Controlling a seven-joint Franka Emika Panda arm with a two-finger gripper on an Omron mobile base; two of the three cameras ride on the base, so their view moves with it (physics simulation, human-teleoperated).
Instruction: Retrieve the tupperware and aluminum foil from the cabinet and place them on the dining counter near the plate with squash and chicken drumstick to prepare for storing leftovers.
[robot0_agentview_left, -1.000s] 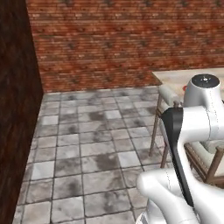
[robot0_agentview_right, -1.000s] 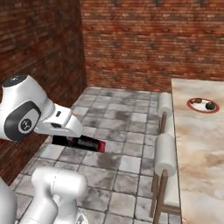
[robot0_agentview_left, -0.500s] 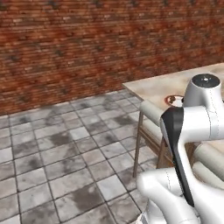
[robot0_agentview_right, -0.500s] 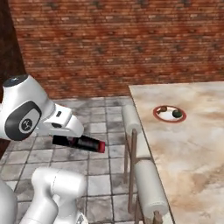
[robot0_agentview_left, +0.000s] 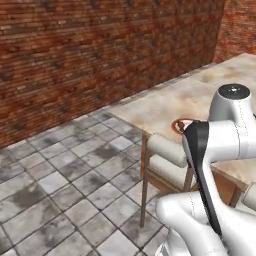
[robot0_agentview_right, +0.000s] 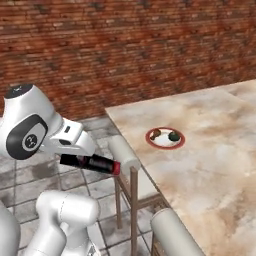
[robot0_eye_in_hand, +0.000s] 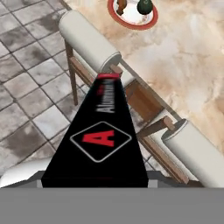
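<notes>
My gripper is shut on the aluminum foil, a long black box with a red end, held level above the tiled floor left of the dining counter. In the hand view the aluminum foil runs away from the camera and hides the fingertips; its red end points toward the dining counter. The red-rimmed plate with food lies near the counter's near-left edge, also seen as plate and plate, partly behind my arm. The tupperware and the cabinet are out of view.
Wooden stools with white cylindrical backrests stand along the counter's edge: stool, stool, stool, stool. A red brick wall runs behind. Grey floor tiles spread to the left.
The whole picture has shifted because the base turned and drove: the counter, plate and stools now sit closer and more central. The foil box stays in my gripper as before.
</notes>
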